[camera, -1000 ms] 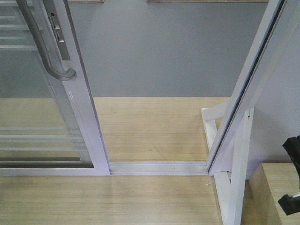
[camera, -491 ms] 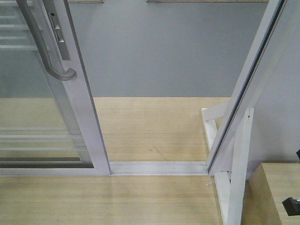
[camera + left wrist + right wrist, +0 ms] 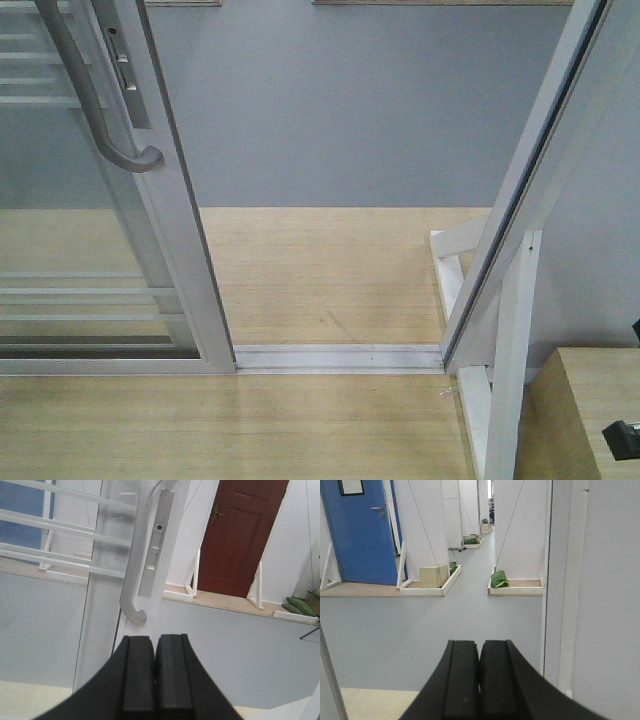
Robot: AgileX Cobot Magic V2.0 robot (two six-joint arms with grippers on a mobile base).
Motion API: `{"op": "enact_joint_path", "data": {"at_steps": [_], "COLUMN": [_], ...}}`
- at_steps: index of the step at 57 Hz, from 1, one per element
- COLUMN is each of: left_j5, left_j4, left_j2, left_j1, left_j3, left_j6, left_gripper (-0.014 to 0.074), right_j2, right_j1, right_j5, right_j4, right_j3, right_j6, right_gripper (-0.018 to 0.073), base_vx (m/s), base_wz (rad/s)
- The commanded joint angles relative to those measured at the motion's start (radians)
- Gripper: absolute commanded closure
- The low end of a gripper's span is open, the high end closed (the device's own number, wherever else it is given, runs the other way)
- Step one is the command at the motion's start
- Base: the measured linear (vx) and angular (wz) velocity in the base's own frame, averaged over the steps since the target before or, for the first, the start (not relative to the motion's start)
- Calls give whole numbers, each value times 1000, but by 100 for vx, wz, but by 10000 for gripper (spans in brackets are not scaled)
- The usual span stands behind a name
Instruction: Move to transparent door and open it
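Ahead of me and to my left, the transparent door [image 3: 95, 240] stands slid aside in its white frame, its thin white horizontal bars crossing the glass. Its curved grey pull handle [image 3: 95, 95] runs down the door's edge and hooks outward at the bottom. To the right of the door the doorway is open: the floor track [image 3: 338, 357] lies bare between the door's edge and the white jamb [image 3: 530, 170], with pale wooden flooring on both sides and grey floor [image 3: 340, 110] beyond.

From my left wrist, my left gripper [image 3: 154, 677] has its two black pads pressed together with nothing between them; it points level toward the door, still well short of the handle. A lock plate [image 3: 155, 545] sits just beside the handle, and a dark red door [image 3: 239, 535] shows further back.

My right gripper [image 3: 480, 680] is likewise closed on nothing, facing a corridor with a blue door [image 3: 362, 530] on the left.
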Motion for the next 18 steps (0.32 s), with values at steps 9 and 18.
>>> {"op": "enact_joint_path", "data": {"at_steps": [9,18], "left_j5": [-79,-79], "left_j4": [-11,-11], "left_j2": [7,7], "left_j1": [-5,-5], "left_j3": [13,13], "left_j6": [2,2], "left_gripper": [600,600], "right_j2": [-16,-16], "right_j1": [-6,-6], "right_j5": [-77,-77], "right_j4": [-1,-1], "right_j3": [5,5], "right_j6": [0,0], "right_gripper": [443,443], "base_vx": [0,0], "base_wz": [0,0]}}
